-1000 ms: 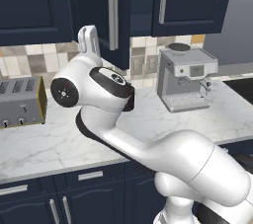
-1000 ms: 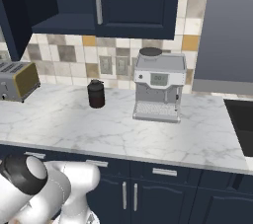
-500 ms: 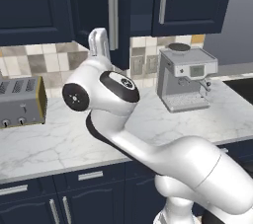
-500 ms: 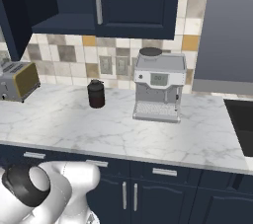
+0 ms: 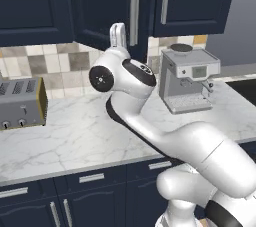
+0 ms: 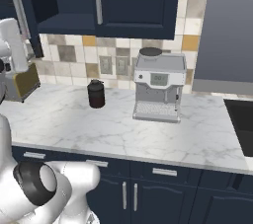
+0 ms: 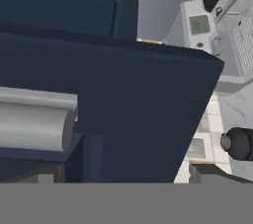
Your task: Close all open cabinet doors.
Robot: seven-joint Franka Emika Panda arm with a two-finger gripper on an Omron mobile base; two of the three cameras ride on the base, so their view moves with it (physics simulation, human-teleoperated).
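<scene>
Kitchen counter (image 5: 75,136) with wall cabinets above; arm raised toward the cabinet row.

Open cabinet door (image 5: 107,8), swung out from the cabinet front above the left half of the counter, edge and long silver handle (image 5: 134,6) turned toward the left base camera; seen again at the upper left of the right base view (image 6: 22,6). Neighbouring door to the right (image 5: 192,1) flush and shut.

Gripper (image 5: 118,35) pointing upward, just in front of the open door's lower face. White finger (image 6: 14,45) visible at the left edge of the right base view, close beside the door. Hand view: dark door face (image 7: 123,109) very near, silver bar (image 7: 34,124) at left. Jaw opening not discernible; nothing visibly held; contact with the door uncertain.

Below: toaster (image 5: 20,103) at far left, dark jar (image 6: 96,93) mid-counter, coffee machine (image 5: 187,78) at right.

Risks, as judged: a push landing on the bottom edge rather than the panel face, giving a slip past the door; fingers catching on the handle; wide elbow swing toward the coffee machine.
</scene>
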